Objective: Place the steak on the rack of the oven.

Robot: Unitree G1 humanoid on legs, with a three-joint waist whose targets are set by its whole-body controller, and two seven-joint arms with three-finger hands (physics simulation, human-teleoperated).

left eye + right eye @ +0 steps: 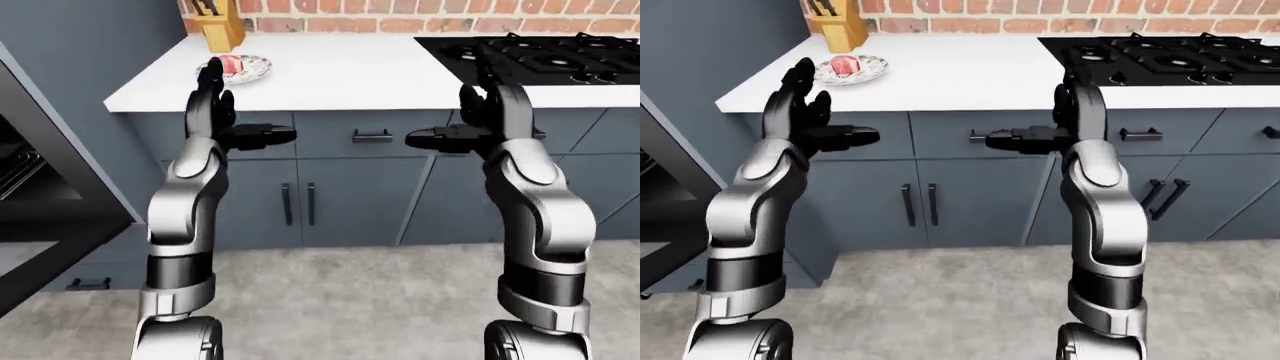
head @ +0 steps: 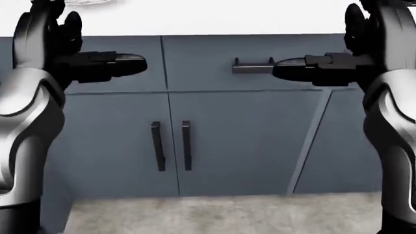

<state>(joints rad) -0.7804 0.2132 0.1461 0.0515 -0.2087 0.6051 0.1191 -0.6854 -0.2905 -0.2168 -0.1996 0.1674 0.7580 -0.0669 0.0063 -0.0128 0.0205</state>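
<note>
Steak point(image 1: 843, 64) lies on a plate point(image 1: 866, 73) near the left end of the white counter point(image 1: 960, 75), just beside a wooden knife block point(image 1: 835, 26) that stands against the brick wall point(image 1: 1060, 24). Both arms are raised at counter height, each hand empty, with fingers upright and spread and the thumb pointing inward toward the other hand. In the right-eye view the left hand point(image 1: 805, 120) stands below and a little left of the plate, apart from it, while the right hand point(image 1: 1065, 124) is beneath the black stove point(image 1: 1170, 54) at the counter's right. Below the counter run blue-grey cabinet doors point(image 2: 240, 141) with dark bar handles. At the left edge of the left-eye view the oven point(image 1: 30, 180) stands open, part of its rack point(image 1: 15, 169) showing inside.
</note>
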